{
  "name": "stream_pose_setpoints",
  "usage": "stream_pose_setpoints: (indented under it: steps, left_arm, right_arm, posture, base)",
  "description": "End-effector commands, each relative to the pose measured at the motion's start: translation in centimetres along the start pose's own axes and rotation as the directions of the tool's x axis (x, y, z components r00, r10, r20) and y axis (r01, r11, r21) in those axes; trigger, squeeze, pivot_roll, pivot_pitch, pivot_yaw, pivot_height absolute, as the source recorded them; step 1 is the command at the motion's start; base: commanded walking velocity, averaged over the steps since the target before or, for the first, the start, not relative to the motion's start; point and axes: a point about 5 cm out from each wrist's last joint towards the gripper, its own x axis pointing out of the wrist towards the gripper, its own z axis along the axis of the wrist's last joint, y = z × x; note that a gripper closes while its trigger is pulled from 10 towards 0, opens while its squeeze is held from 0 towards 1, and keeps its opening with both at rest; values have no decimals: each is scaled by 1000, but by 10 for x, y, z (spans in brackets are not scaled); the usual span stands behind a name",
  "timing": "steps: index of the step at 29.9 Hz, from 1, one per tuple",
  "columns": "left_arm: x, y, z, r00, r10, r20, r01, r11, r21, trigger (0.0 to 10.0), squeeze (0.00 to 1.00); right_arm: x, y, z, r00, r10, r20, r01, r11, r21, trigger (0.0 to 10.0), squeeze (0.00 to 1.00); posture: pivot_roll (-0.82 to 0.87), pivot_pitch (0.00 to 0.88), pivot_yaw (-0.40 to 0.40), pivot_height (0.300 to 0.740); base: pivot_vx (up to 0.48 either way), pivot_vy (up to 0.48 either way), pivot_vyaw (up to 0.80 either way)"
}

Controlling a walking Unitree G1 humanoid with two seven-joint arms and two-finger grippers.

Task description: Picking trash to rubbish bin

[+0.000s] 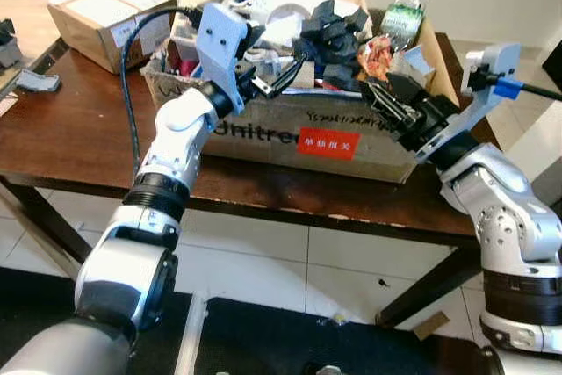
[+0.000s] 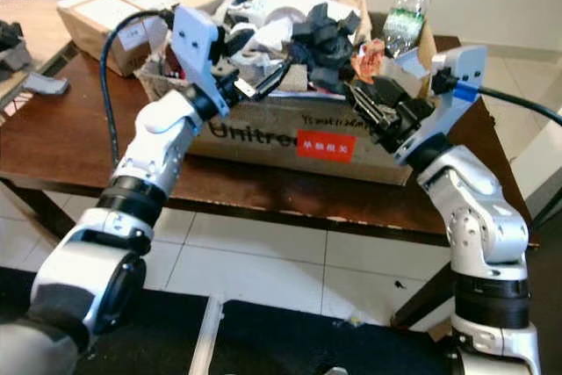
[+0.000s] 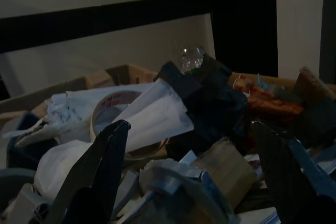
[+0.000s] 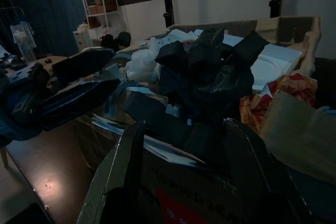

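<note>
On the dark wooden table (image 1: 79, 138) stands a cardboard box (image 1: 263, 133) heaped with trash, and both arms reach to its front rim. The left gripper (image 1: 277, 79) hovers at the box's left front edge with its fingers (image 3: 100, 166) spread apart over crumpled paper and a roll of tape (image 3: 113, 111), holding nothing. The right gripper (image 1: 386, 103) sits at the right front edge, its fingers (image 4: 123, 171) also parted and empty, just beside a red crumpled wrapper (image 1: 378, 57) and dark foam pieces (image 1: 329, 37). A clear plastic bottle (image 1: 406, 8) with a green label leans at the back right corner. Black lettering on the box front reads "Unitre", partly hidden, beside a red sticker (image 1: 327, 141) whose writing is too small to read. A smaller taped carton (image 1: 105, 15) rests on the table's left rear.
</note>
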Motion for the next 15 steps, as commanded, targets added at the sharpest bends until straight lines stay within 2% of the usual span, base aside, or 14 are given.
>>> stream_pose_setpoints:
  steps: [1,2,3,5,6,8,10,13,14,15]
  left_arm:
    - [2,0,1,1000,-18,-1,18,1000,26,10000,192]
    - [2,1,1,1000,-20,-8,20,999,33,10000,192]
    - [2,3,2,1000,-17,-6,18,999,32,10000,0]
    - [6,5,13,998,-39,43,41,999,-33,10000,0]
    - [6,5,13,998,-39,43,41,999,-33,10000,0]
    - [10,4,28,988,-98,117,111,988,-112,10000,0]
    - [10,4,28,988,-98,117,111,988,-112,10000,0]
    - [1,-11,48,936,-291,198,326,929,-178,10000,0]
    - [1,-11,48,936,-291,198,326,929,-178,10000,0]
    - [-6,-16,51,921,-333,203,370,910,-187,10000,0]
  right_arm:
    - [2,1,0,1000,0,-9,0,1000,-3,10000,0]
    - [2,0,0,1000,0,-8,0,1000,-3,10000,0]
    - [2,0,1,1000,0,-6,0,1000,-4,10000,0]
    - [2,0,3,1000,-4,1,4,1000,-5,10000,0]
    - [2,0,3,1000,-4,1,4,1000,-5,10000,0]
    - [2,-1,5,1000,-6,10,6,1000,-1,10000,0]
    - [2,-1,5,1000,-6,10,6,1000,-1,10000,0]
    - [0,2,5,1000,24,10,-24,999,25,10000,0]
    - [0,2,5,1000,24,10,-24,999,25,10000,0]
    - [-2,6,3,999,48,-1,-48,998,35,10000,0]
  posture:
    - [41,144,4,740]
    - [41,143,4,740]
    - [41,143,4,740]
    - [39,145,4,740]
    - [39,145,4,740]
    - [39,146,6,740]
    - [39,146,6,740]
    - [43,146,9,740]
    - [43,146,9,740]
    - [44,145,8,740]
  base:
    - [0,0,0]
    - [0,0,0]
    - [0,0,0]
    - [0,0,0]
    - [0,0,0]
    - [0,0,0]
    - [0,0,0]
    - [0,0,0]
    - [0,0,0]
    - [0,0,0]
